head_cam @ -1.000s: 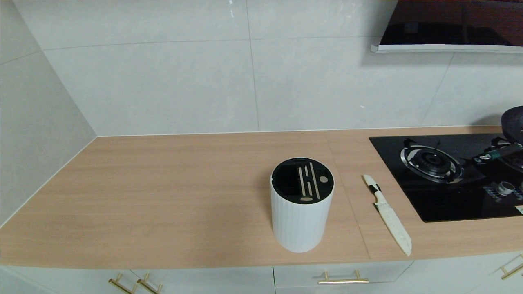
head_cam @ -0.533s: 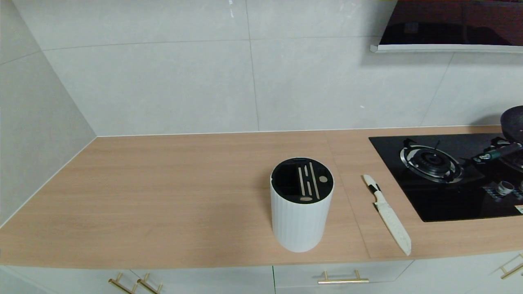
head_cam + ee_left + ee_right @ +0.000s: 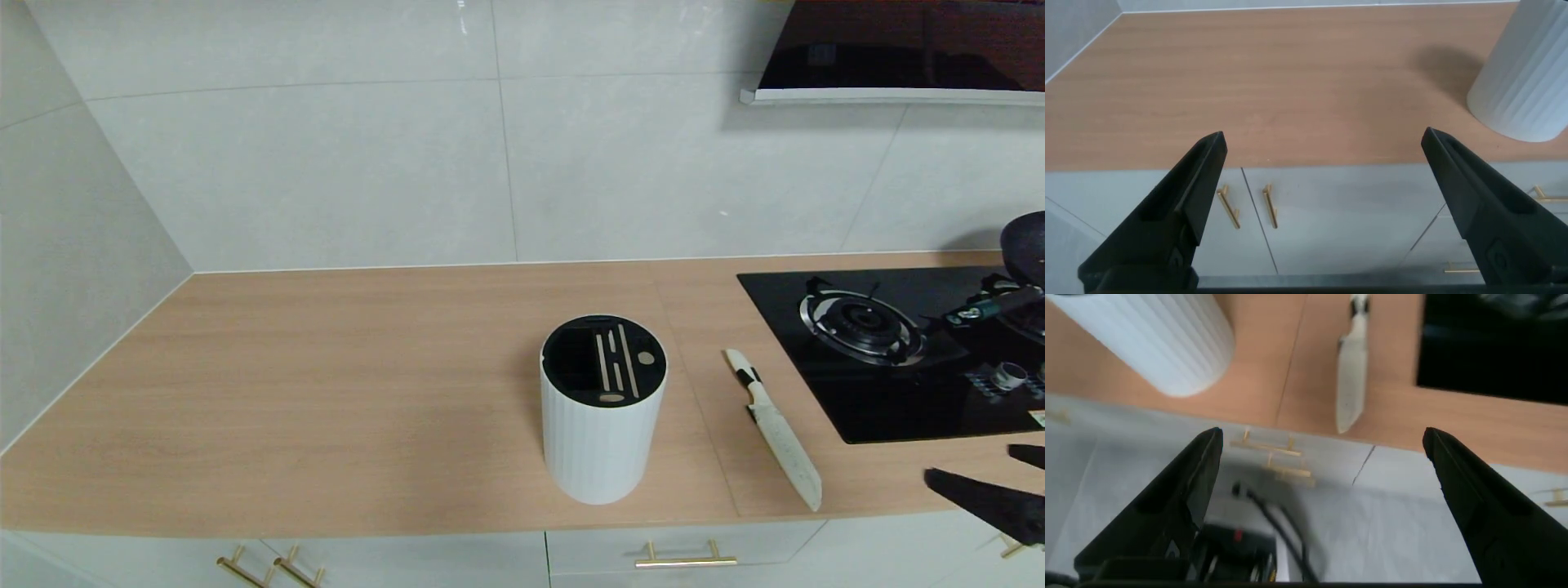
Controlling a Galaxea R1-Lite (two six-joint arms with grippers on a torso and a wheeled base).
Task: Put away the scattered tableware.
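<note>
A white knife (image 3: 773,426) with a black band on its handle lies flat on the wooden counter (image 3: 326,384), blade toward the front edge. Left of it stands a white ribbed knife holder (image 3: 602,408) with a black slotted top. My right gripper (image 3: 969,460) is open at the counter's front edge, right of the knife and apart from it. From the right wrist, the right gripper (image 3: 1322,434) hangs over the cabinet fronts, with the knife (image 3: 1352,371) and the holder (image 3: 1159,335) beyond it. My left gripper (image 3: 1323,135) is open, low before the counter's front edge, with the holder (image 3: 1527,73) off to one side.
A black gas stove (image 3: 898,351) takes up the counter's right end, with a dark pan (image 3: 1024,245) on its far burner. A range hood (image 3: 898,49) hangs above. Drawers with brass handles (image 3: 686,559) run below the counter. Tiled walls close the back and left.
My right gripper's fingers have come into the head view at the lower right. The knife and the holder have not moved.
</note>
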